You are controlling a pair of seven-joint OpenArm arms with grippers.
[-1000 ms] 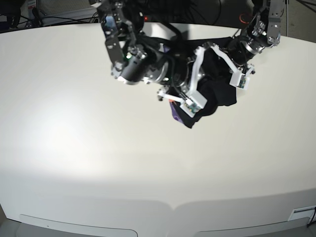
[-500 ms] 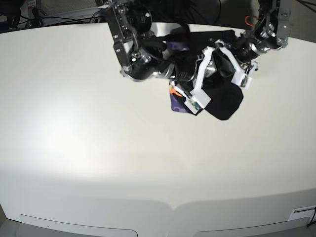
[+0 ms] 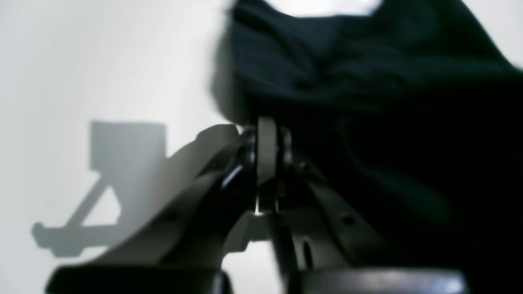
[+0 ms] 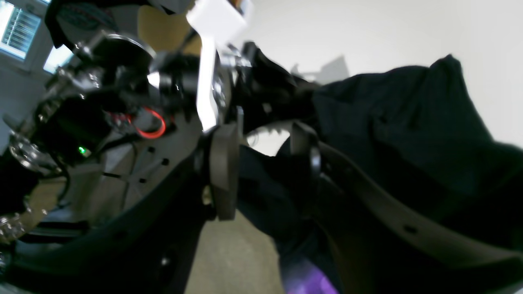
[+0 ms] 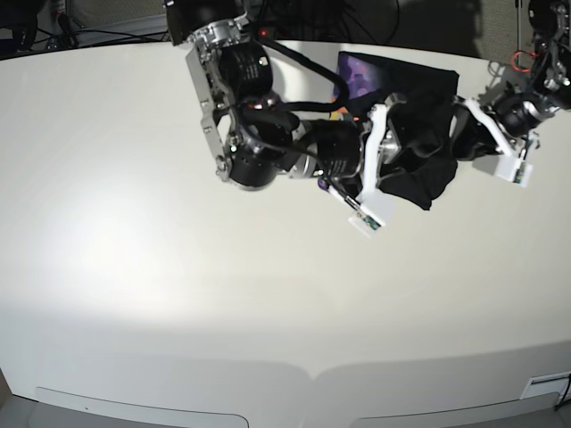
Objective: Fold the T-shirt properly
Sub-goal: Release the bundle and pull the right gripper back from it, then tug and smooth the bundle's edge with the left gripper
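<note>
A wide white desk (image 5: 134, 267) fills the base view, with dark equipment and cables behind its far edge. The black T-shirt (image 5: 419, 152) lies bunched at the far right of the desk, a purple printed patch showing at its far edge. The left hand (image 3: 267, 151) has its fingers pressed together on a fold of the black cloth, at the shirt's right side in the base view. The right hand (image 4: 263, 163) reaches in from the other side, its fingers standing apart with dark fabric lying between them but not pinched.
</note>
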